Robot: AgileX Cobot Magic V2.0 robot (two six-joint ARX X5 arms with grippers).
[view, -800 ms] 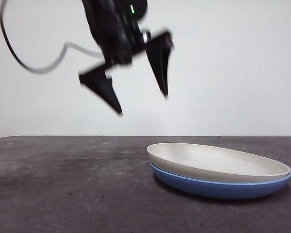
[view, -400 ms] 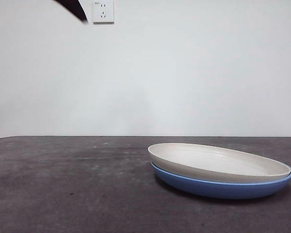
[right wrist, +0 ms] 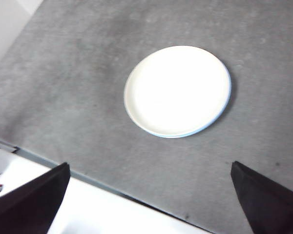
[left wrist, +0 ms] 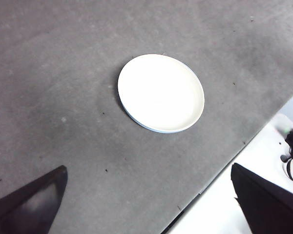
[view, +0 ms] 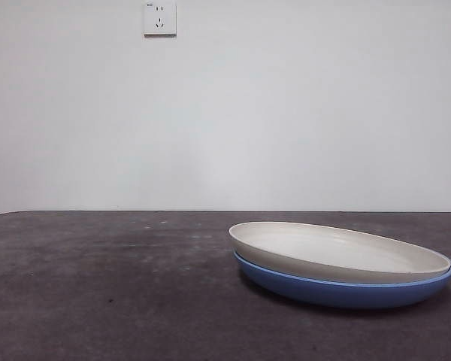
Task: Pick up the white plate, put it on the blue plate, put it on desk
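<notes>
Matte cream-white round plate [view: 338, 252] nested slightly tilted, seemingly, on glossy blue plate [view: 346, 292]; both pincers wide, high above surface [view: 98, 286]. Risk: rim grasp drags both.

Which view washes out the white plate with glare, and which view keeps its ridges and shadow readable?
Both wrist views overexpose the white plate to a flat blank disc, ridges lost; in them the blue plate shows only as a thin edge. The front view is evenly lit: faint ridges inside the white plate, a soft shadow on the desk beneath the stack.
</notes>
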